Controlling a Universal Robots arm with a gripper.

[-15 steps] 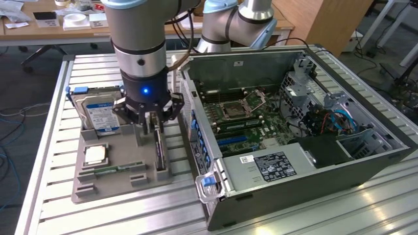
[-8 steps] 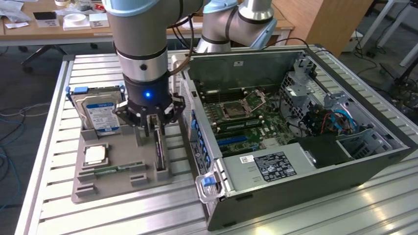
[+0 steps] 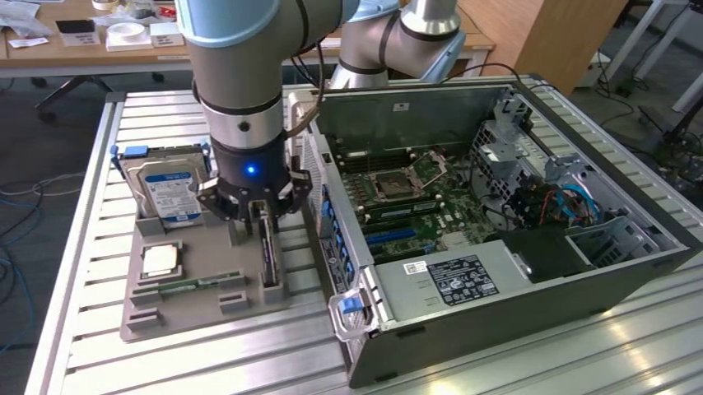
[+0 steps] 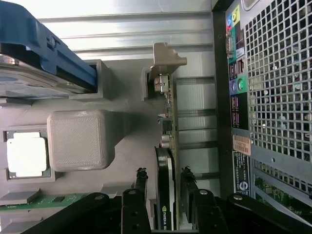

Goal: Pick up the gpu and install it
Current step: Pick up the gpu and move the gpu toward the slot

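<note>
Jaws stand released with the upright gpu (image 4: 165, 195) between them; a sound grasp wants them centred and square to its faces

The thin dark gpu (image 4: 165, 195), silver-bracketed, stands on edge in the grey holder (image 4: 131, 151).

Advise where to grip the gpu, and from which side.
Pinch the gpu by its flat faces at the top edge, from straight above: it stands on edge in the tray slot, bracket at one end. The open claw straddles it.
</note>
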